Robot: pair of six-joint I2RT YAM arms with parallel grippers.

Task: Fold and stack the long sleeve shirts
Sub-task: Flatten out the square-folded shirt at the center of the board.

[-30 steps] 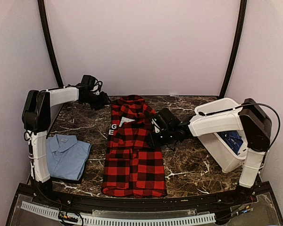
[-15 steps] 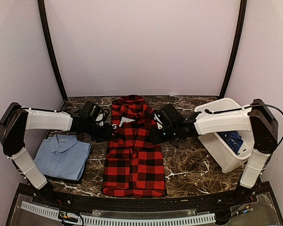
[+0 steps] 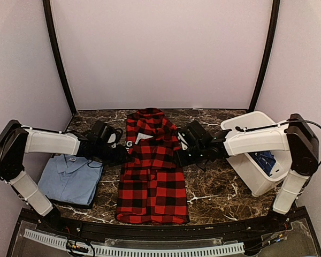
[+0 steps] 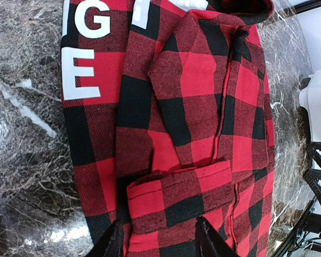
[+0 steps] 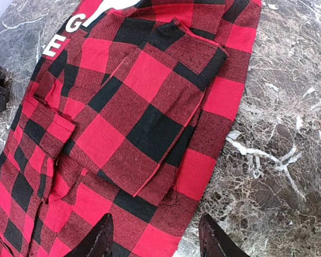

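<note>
red-and-black checked flannel (image 3: 152, 176) flat on the marble table (image 3: 214, 187), collar at the far end, hem at the near end, both sleeves folded in over the front. left gripper (image 3: 122, 155) low at the flannel's left edge, level with the chest. right gripper (image 3: 181, 158) low at the flannel's right edge, directly opposite.

from the left wrist: fingers (image 4: 113, 243) about half open, holding nothing, checked cloth filling the gap between the tips. folded cuff (image 4: 179, 198) just ahead of the tips, its sleeve running away from them across the flannel's front. cannot tell whether the tips touch the cloth.

from the right wrist: fingers (image 5: 99, 241) likewise parted and empty, straddling the flannel's right side, one tip over the cloth, the other over marble just off the flannel's edge. folded right sleeve (image 5: 144, 107) aslant on the flannel, just ahead of the tips.

writing: large white block letters on the flannel's left side near the collar, a "g" (image 4: 93, 19) with an "e" (image 4: 77, 72) under it. more white lettering beside the "g", cut off and unreadable. white patch below the flannel's collar, what it is or says cannot be read.

light blue collared shirt (image 3: 69, 176) folded, left of the flannel and apart from it. white bin (image 3: 254, 174) right of the flannel, tilted, with dark blue patterned cloth (image 3: 265, 159) inside.
</note>
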